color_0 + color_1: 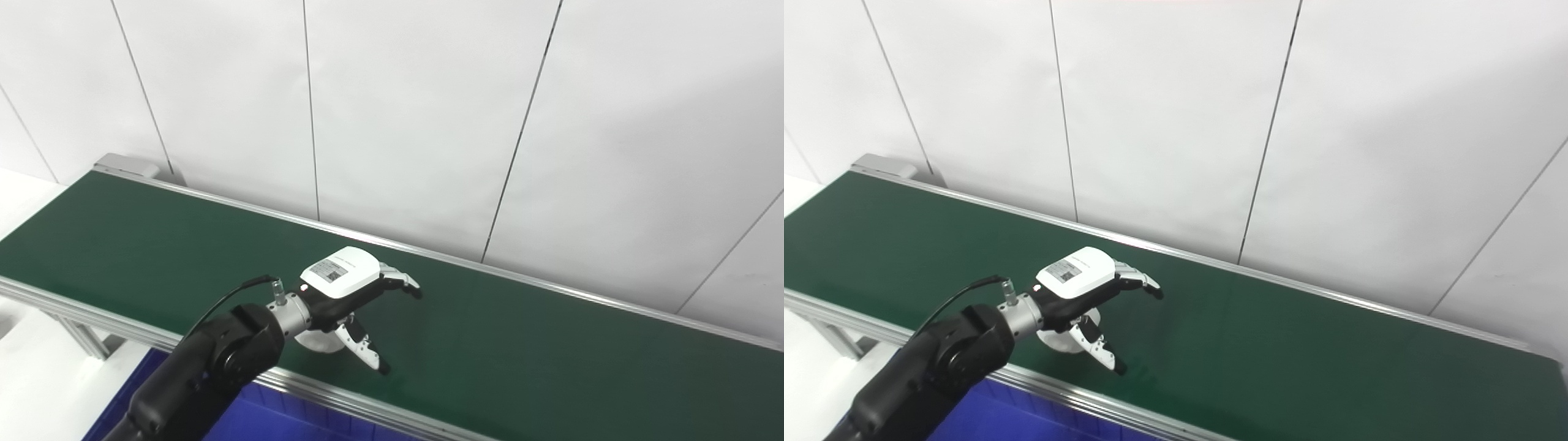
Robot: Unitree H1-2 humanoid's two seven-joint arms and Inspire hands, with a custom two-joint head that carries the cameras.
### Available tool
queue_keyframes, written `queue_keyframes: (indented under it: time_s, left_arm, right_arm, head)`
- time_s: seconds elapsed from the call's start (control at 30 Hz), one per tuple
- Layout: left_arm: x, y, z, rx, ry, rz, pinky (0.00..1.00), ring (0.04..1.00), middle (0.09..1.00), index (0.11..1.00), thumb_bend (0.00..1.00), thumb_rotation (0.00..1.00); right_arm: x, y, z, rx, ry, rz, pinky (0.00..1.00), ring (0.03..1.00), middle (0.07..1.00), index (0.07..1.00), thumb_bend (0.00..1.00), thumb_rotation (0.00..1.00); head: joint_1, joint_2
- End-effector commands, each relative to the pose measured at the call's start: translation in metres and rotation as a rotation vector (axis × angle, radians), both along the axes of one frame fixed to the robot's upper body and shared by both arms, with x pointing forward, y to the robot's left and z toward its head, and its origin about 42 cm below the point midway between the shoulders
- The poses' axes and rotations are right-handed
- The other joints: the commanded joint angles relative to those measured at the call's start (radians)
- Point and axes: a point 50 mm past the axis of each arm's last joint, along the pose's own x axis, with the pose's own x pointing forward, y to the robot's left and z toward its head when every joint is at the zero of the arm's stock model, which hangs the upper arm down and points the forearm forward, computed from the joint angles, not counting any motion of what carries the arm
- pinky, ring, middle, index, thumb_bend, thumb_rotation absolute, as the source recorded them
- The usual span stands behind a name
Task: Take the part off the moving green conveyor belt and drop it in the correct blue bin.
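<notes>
Left hand [349, 300] out over green belt [520, 343], arm in from bottom-left. Fingers [401, 283] apart, spread fwd; thumb [367, 352] angled down twd near edge, tip close to belt surface. Nothing gripped. White cover w/ label on back of hand, facing up.

Part [318, 343]: white, round-ish, lying on belt right under palm, mostly hidden by hand & wrist; only lower edge shows betw. wrist and thumb. Can't tell if hand touches it.

Blue bin [275, 416] below near rail of belt, at bottom-left, partly hidden behind arm. Belt runs diagonally from upper left to lower right, alu rails both sides. White panel wall behind.

Right hand not in view.
</notes>
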Motion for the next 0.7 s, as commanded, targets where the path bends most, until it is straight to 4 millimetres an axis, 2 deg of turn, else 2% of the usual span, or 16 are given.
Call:
queue_keyframes:
  time_s: [0.0,0.2,0.43,0.57,0.67]
  left_arm:
    - [0.015,0.011,0.012,0.008,-0.073,0.006,0.75,0.787,0.788,0.774,0.98,0.32]
    - [0.025,0.021,-0.002,0.034,-0.034,0.046,0.75,0.796,0.801,0.784,0.96,0.32]
    - [0.031,0.030,-0.014,0.102,0.004,0.067,0.74,0.791,0.798,0.783,0.99,0.32]
    - [0.032,0.034,-0.017,0.184,0.076,0.065,0.72,0.794,0.803,0.795,1.00,0.36]
    - [0.032,0.034,-0.018,0.234,0.144,0.060,0.68,0.767,0.789,0.786,1.00,0.35]
  right_arm:
    - [0.006,0.004,0.011,0.015,-0.071,-0.002,1.00,1.000,1.000,1.000,0.83,1.00]
    - [0.005,0.005,0.013,0.014,-0.075,0.000,1.00,1.000,1.000,1.000,0.83,1.00]
    - [0.004,0.004,0.012,0.023,-0.079,-0.003,1.00,1.000,1.000,1.000,0.84,1.00]
    - [0.003,0.004,0.012,0.023,-0.076,-0.001,1.00,1.000,1.000,1.000,0.84,1.00]
    - [0.003,0.004,0.012,0.017,-0.075,0.002,1.00,1.000,1.000,1.000,0.84,1.00]
  head:
    - [0.000,0.002]
    - [-0.004,0.007]
    - [-0.008,0.014]
    - [-0.010,0.017]
    - [-0.011,0.019]
